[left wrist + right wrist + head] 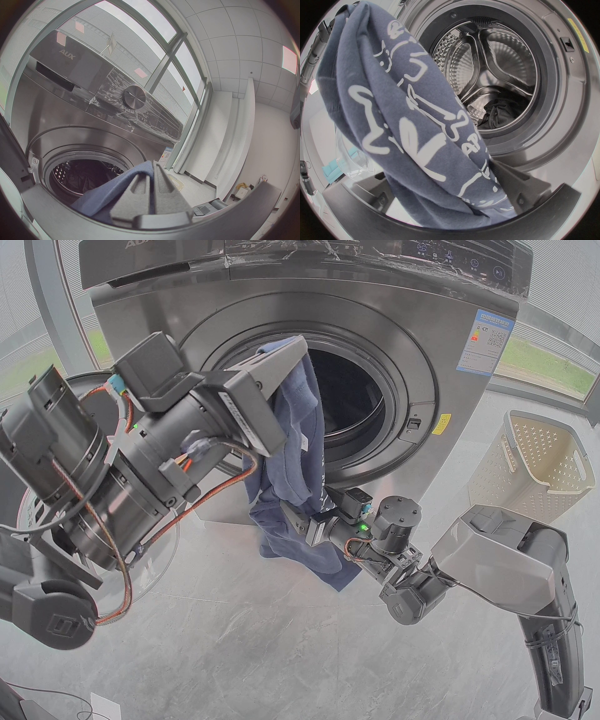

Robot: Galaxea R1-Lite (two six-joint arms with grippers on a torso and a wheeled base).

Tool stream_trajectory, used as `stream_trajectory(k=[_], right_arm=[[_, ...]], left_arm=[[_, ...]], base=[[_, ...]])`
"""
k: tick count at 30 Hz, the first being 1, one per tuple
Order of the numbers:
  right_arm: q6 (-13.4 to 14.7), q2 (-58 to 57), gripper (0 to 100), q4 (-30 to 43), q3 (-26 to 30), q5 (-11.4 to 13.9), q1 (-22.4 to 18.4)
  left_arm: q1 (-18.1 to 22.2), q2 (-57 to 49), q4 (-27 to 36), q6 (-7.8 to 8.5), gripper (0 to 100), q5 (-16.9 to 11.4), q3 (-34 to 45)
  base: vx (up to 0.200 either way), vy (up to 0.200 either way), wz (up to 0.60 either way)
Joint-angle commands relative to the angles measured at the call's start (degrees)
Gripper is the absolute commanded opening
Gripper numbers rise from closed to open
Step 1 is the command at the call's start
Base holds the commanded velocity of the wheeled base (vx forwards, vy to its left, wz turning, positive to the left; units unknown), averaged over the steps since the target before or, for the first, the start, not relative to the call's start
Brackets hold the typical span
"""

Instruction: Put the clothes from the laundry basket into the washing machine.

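The dark blue knitted garment with white printed lettering hangs in the middle of the head view, right before the round mouth of the washer, its top at the upper left of the opening and its loose tail drooping towards the pale grey tiled floor. It looks soft, limp and light. It will likely fold and swing rather than keep any shape, and a thick bunch should grip well without slipping. The left hand, at centre left, has its fingers closed flat together on the garment's top edge and carries its weight. The right hand, lower and just right of centre, sits against the hanging fold. Its fingers stand wide apart with the cloth lying in the gap, so I judge it is not pinching yet. A good second hold would be that gathered fold in the lower half, so the tail can be lifted over the rim instead of trailing outside. Behind the garment, the silver front-loading washing machine stands with its steel drum open, and a crumpled black piece of clothing lies at the drum's bottom. The cream perforated plastic laundry basket stands at the right edge, well apart from the garment.
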Motion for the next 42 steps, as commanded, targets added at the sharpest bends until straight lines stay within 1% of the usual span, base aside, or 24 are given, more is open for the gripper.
stream_trajectory(k=[1,6,8,11,12,13,14,16,19,21,24,28,29,30,31,32,33,34,35,37,42], right_arm=[[-0.55,1.51,0,-0.61,-1.41,0.01,-0.06],[-0.90,1.86,0,-1.31,-1.32,-0.07,-0.23],[-0.82,1.16,0,-1.66,-0.53,-0.07,-0.41],[-0.82,-1.04,0,-1.84,2.02,-0.07,-1.82],[-0.82,-1.65,0,-1.84,2.46,-0.07,-1.90],[-0.73,-3.23,0,-2.19,4.13,0.01,-2.43],[-0.64,-3.76,0,-2.54,4.84,0.01,-2.61],[-0.64,-6.05,0,-3.59,7.03,0.01,-3.13],[-0.29,-9.21,0,-4.03,9.05,0.10,-3.49],[-0.11,-11.14,0,-3.86,9.41,0.10,-3.49],[0.06,-12.73,0,-3.68,9.41,0.01,-3.40],[0.24,-13.52,0,-3.59,9.41,-0.25,-2.96],[0.24,-13.52,0,-3.59,9.23,-0.43,-2.69],[0.24,-13.52,0,-3.68,9.23,-0.43,-2.69],[0.33,-13.52,0,-3.59,8.97,-0.51,-2.52],[0.33,-13.52,0,-3.51,8.79,-0.60,-2.26],[0.33,-13.52,0,-3.51,8.79,-0.60,-2.26],[0.24,-13.78,0,-3.33,8.61,-1.04,-1.99],[0.24,-13.87,0,-3.24,8.61,-1.13,-1.90],[0.33,-14.22,0,-3.15,8.17,-1.30,-1.82],[0.33,-15.01,0,-2.72,7.21,-1.48,-1.20]], left_arm=[[-0.01,-0.26,-0.08,-0.10,0,-0.02,0.01],[0.69,-0.17,-0.08,-0.10,0,0.15,0.18],[1.48,-0.17,-0.08,-0.19,0,0.77,0.89],[5.97,-0.17,0.09,0.07,0,1.12,2.82],[6.67,-0.17,0.09,0.07,0,1.12,3.26],[8.69,0.09,-0.08,0.16,0,1.03,5.10],[9.13,0.18,-0.26,0.16,0,1.03,5.63],[10.98,0.44,-0.43,0.16,0,0.24,9.15],[12.38,1.23,-0.43,-0.10,0,0.24,13.45],[12.47,2.29,-0.43,-0.37,0,0.24,16.18],[12.56,4.93,-0.70,-0.10,0,0.24,20.66],[12.38,9.23,-3.95,-0.10,0,0.42,24.62],[12.38,12.22,-6.76,-0.19,0,0.59,25.93],[12.38,12.84,-7.29,-0.19,0,0.59,26.11],[12.56,16.53,-10.89,-0.01,0,0.68,26.90],[12.56,18.81,-13.18,-0.01,0,0.95,27.25],[12.56,18.81,-13.18,-0.01,0,0.95,27.25],[12.73,23.12,-17.66,0.25,0,1.03,28.13],[12.82,24.35,-18.63,0.51,0,0.95,28.22],[12.82,27.34,-18.89,0.87,0,0.77,28.31],[12.56,30.06,-18.89,0.69,0,0.24,27.43]], base=[[0.000,0.000,0.00],[0.000,0.000,0.00],[0.000,0.000,0.00],[0.000,0.000,0.00],[0.000,0.000,0.00],[0.000,0.000,0.00],[0.000,0.000,0.00],[0.000,0.000,0.00],[0.000,0.000,0.00],[0.000,0.000,0.00],[0.000,0.000,0.00],[0.000,0.000,0.00],[0.000,0.000,0.00],[0.000,0.000,0.00],[0.000,0.000,0.00],[0.000,0.000,0.00],[0.000,0.000,0.00],[0.000,0.000,0.00],[0.000,0.000,0.00],[0.000,0.000,0.00],[0.000,0.000,0.00]])
